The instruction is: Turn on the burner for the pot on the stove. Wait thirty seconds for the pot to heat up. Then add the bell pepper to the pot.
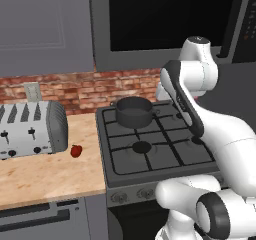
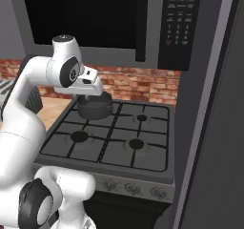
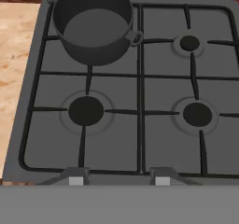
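Hovering: tool (image 3: pixel 119 180) hanging above the front edge of the stove (image 3: pixel 154 120), looking down over the grates; fingers (image 3: pixel 78 176) standing well apart, holding nothing.
Sitting: pot (image 1: pixel 134 111) resting on the back left burner of the stove, empty inside, small handles at its sides.
Lying: bell pepper (image 1: pixel 76 151) resting on the counter (image 1: pixel 50 174), just to the right of the toaster (image 1: pixel 30 129) and left of the stove, well apart from the pot.
Waiting: knobs (image 2: pixel 130 188) lining the stove's front panel below the grates, none being touched.
Judging pepper: likely being light, firm and glossy, so probably slipping under a hard pinch; roundish, so probably rolling if nudged.
Taking hold: closing across the widest part of the pepper's body from above, gently, seeming safest.
Judging knob: likely being stiff and small, needing a square pinch across its face before turning.
Risking: picking the wrong knob among several alike.
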{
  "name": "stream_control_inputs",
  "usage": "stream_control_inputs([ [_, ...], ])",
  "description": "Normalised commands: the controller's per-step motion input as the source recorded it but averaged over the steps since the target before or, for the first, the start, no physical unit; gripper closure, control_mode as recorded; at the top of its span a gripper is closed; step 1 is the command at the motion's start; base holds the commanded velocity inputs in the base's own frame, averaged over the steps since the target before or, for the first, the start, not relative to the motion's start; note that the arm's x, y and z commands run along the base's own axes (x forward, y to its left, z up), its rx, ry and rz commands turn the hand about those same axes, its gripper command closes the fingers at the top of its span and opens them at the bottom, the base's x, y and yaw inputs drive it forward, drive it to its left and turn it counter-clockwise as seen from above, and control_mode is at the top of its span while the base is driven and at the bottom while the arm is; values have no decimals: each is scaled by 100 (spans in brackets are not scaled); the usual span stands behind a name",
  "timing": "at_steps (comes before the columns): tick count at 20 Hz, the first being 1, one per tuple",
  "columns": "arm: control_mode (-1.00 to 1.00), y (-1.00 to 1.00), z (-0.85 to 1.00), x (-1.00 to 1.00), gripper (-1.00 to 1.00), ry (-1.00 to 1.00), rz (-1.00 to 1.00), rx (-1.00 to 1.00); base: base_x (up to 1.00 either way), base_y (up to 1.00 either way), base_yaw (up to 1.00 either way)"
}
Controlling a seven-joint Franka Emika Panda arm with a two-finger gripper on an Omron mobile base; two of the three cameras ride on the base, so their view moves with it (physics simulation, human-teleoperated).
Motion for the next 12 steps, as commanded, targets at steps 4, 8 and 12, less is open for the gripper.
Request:
stream_control_inputs([
  [4,-100,0,0,-17,-100,-2,0,0,0,0,0],
  [8,-100,0,0,-51,-100,-10,0,0,0,0,0],
  [12,-100,0,0,-52,-100,-6,0,0,0,0,0],
])
